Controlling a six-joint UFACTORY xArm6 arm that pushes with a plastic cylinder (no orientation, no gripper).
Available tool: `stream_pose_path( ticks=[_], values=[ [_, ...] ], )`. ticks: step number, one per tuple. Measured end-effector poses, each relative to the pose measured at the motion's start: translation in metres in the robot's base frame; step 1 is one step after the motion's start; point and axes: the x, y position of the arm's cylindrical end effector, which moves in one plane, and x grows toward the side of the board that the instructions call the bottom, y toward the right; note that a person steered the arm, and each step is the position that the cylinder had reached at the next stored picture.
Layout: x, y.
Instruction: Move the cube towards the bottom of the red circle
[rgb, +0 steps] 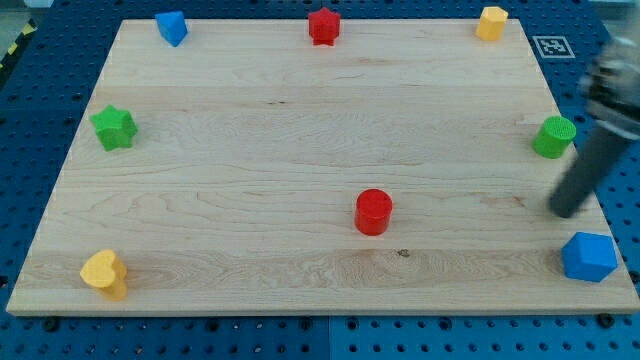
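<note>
The robot's arm comes in from the view's right side, high up, and looks blurry there. Its dark rod slants down and toward the view's left. My tip sits low at the right edge of the board, pointing down at the wood.

on the board we find the red cylinder low in the middle and the blue cube in the view's bottom right corner. our tip sits just above the cube and below the green cylinder.
</note>
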Motion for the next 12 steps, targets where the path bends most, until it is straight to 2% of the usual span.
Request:
stream_pose_path(
  ticks=[1, 2, 4, 6, 9, 11, 12],
  values=[
    [0.025, 0.057],
    [0.028, 0.055],
    [0.064, 0.039],
    [0.065, -0.019],
    [0.03, -0.03],
    [0.034, -0.041],
    [0.034, -0.065]
  ],
)
